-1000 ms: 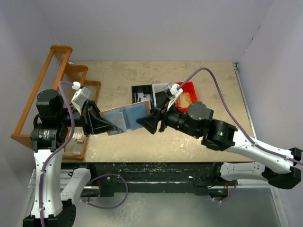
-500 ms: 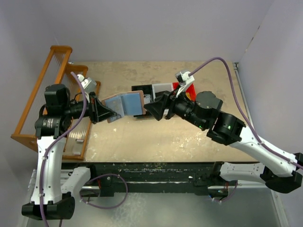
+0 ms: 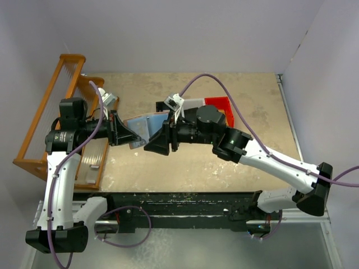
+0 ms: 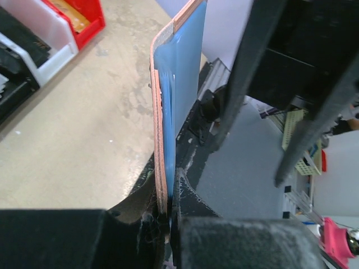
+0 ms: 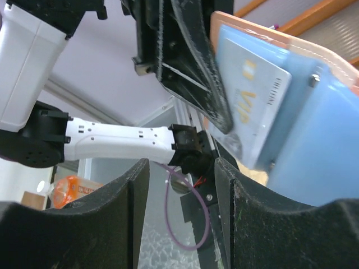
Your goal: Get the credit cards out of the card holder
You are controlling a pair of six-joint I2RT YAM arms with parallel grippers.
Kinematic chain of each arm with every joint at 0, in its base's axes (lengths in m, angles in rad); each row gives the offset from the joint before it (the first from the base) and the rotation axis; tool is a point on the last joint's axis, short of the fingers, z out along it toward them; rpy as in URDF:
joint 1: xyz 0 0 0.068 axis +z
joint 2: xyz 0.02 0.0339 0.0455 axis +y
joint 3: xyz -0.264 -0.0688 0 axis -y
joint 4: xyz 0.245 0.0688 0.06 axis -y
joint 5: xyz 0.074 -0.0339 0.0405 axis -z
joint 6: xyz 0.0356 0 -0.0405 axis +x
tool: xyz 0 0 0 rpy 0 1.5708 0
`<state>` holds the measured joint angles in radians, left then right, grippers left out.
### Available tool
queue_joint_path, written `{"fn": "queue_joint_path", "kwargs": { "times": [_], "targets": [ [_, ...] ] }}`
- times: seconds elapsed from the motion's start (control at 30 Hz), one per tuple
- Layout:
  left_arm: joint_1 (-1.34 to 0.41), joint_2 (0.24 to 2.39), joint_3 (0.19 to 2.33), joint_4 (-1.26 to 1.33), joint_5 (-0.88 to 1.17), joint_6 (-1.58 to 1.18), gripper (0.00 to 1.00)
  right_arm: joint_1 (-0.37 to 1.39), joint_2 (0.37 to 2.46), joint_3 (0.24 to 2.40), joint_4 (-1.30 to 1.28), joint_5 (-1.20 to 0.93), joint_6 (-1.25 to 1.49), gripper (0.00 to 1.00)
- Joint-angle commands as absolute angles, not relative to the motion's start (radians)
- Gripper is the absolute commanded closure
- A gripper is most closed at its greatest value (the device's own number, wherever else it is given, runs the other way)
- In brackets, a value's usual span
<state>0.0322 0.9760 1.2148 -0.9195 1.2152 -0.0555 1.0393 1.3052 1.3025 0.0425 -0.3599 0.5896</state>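
left jaws clamp holder [image 3: 147, 124] edge; right jaws apart, short of card [image 5: 255, 106]. we line up on card's exposed edge, pinch card only, pull straight.

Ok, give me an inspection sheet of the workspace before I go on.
Surface: tan table, scuffed, pale marks.
Job's things: card holder held above the table, open; pale card in its pocket.
Clutter: black bin, white bin, red bin at the back; wooden rack at left.
Grippers: left gripper shut on the card holder's edge; right gripper open, near the card.
Cables: purple cable arcs over the right arm.
Surroundings: plain pale walls.
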Motion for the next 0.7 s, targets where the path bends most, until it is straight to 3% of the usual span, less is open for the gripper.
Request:
{"fn": "queue_joint_path", "kwargs": {
  "times": [0.0,0.67],
  "targets": [
    [0.033,0.963,1.259,-0.939,1.358,-0.026,1.00,0.994,1.247,1.293,0.137,-0.463,0.623,0.49],
    [0.034,0.954,1.260,-0.930,1.482,-0.050,1.00,0.906,1.312,1.267,0.220,-0.605,0.693,0.53]
  ]
}}
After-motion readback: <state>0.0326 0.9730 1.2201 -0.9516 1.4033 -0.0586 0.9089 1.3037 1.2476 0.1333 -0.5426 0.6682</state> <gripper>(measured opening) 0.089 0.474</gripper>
